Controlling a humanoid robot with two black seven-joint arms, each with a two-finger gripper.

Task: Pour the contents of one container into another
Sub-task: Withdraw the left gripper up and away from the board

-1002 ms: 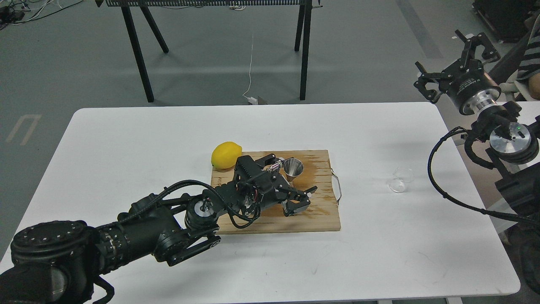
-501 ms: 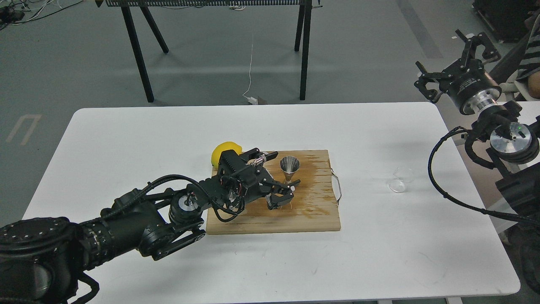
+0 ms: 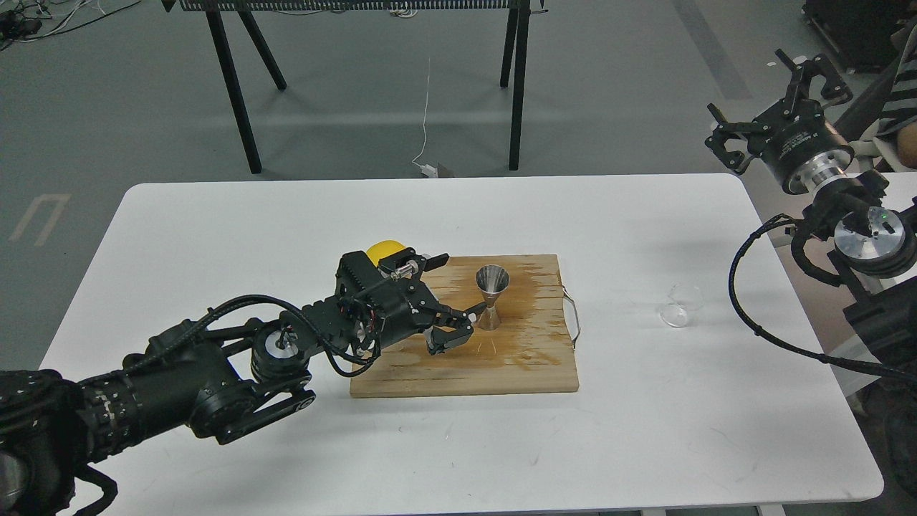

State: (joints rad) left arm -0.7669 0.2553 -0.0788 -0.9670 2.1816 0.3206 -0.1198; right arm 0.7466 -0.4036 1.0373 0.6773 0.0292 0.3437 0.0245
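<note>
While the cup [image 3: 679, 306] sits alone on the table [image 3: 215, 229] at three o'clock of the board [image 3: 530, 358], the right gripper [image 3: 770, 107], fingers apart, is nearer; the left gripper [image 3: 462, 324], also parted, flanks the jigger [image 3: 491, 289].

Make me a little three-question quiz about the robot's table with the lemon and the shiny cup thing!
1. True or false: the steel jigger stands upright on the wooden board.
2. Where is the glass cup? A) in the left gripper B) standing on the white table, right of the board C) on the board
3. Fill in: the yellow lemon is partly hidden behind the ____ arm.

Key
1. True.
2. B. It stands upright, and neither the left gripper nor the raised right gripper touches it.
3. Left.
</note>
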